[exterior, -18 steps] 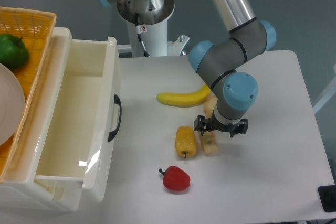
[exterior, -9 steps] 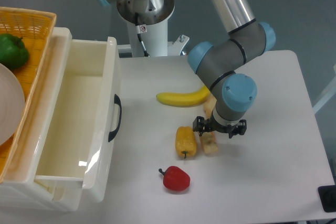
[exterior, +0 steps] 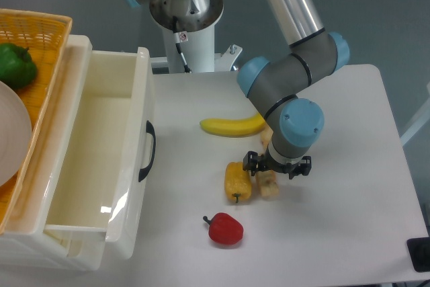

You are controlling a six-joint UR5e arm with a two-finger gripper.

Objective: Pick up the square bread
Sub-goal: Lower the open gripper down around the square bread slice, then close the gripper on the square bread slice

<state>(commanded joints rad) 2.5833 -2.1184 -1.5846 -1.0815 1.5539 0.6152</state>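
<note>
I count one banana (exterior: 232, 126), one yellow bell pepper (exterior: 237, 181), one red bell pepper (exterior: 225, 229), one green bell pepper (exterior: 16, 64), one square bread (exterior: 269, 185), one white drawer (exterior: 101, 159), one wicker basket (exterior: 37, 38), one white plate (exterior: 12, 136).

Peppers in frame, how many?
3: yellow pepper beside the square bread, red pepper nearer the front edge, green pepper in the basket. More could be hidden.

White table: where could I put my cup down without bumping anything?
The white table is bare right of the gripper, out to its right edge. It is crowded mid-table, where the yellow banana, yellow pepper, tan square bread and red pepper cluster.
</note>
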